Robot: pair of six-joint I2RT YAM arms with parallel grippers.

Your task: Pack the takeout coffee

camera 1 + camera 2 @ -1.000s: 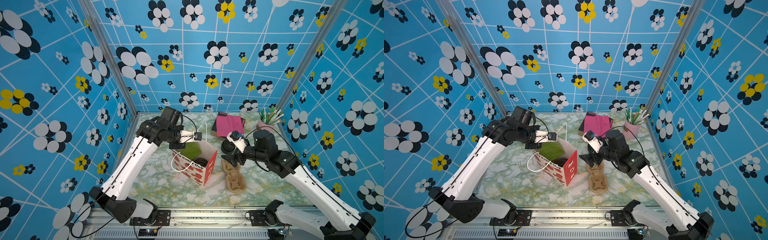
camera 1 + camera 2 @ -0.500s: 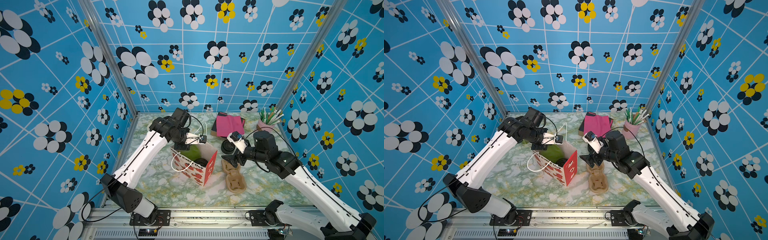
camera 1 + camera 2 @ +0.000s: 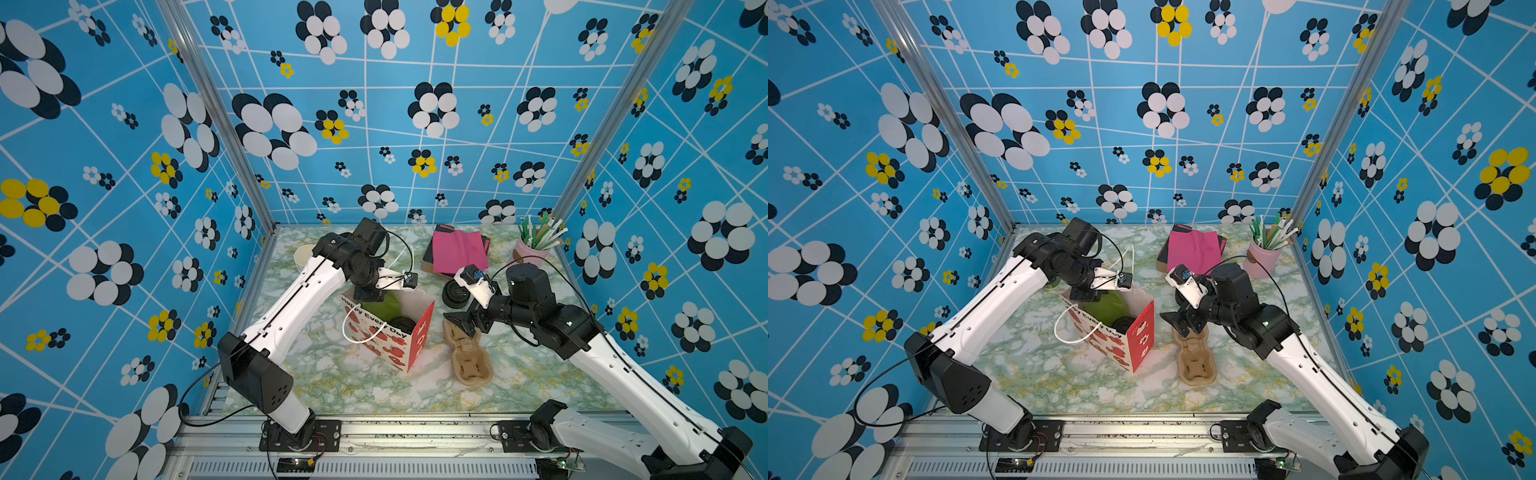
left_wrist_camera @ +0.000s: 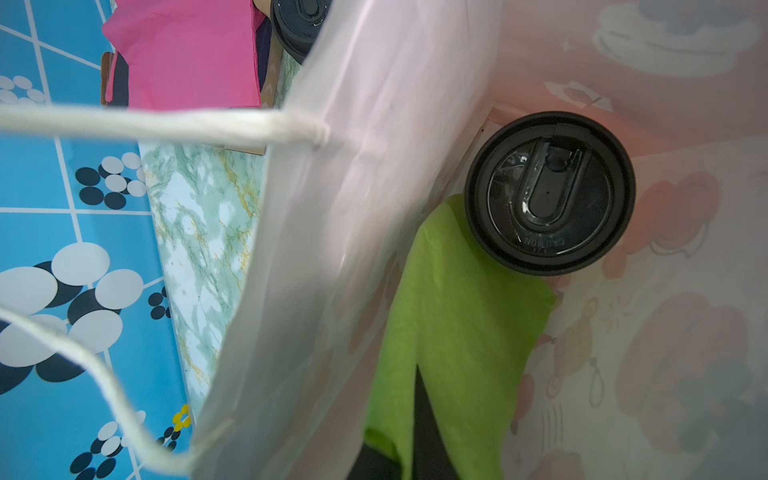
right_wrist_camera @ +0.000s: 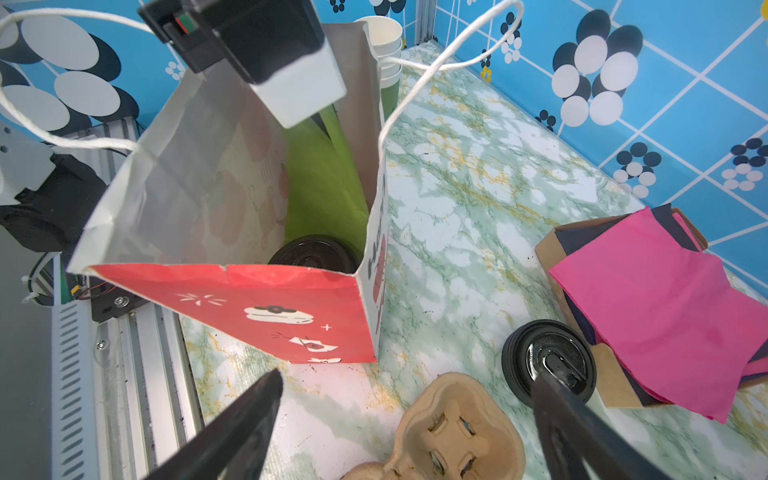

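Note:
The takeout coffee stands upright inside the open red-and-white paper bag; only its round black sip lid shows, also in both top views and in the right wrist view. My left gripper reaches into the bag's far end and is shut on a green napkin that hangs down beside the cup. My right gripper stands open and holds nothing, to the right of the bag, above the far end of a cardboard cup carrier.
A stack of black lids lies behind my right gripper. A box of pink napkins and a pink cup of straws stand at the back right. Nested lidless cups stand at the back left. Blue walls close three sides.
My left arm has swung right and toward the bag, and its gripper with the green napkin now sits lower in the bag's mouth. The right arm has hardly moved.

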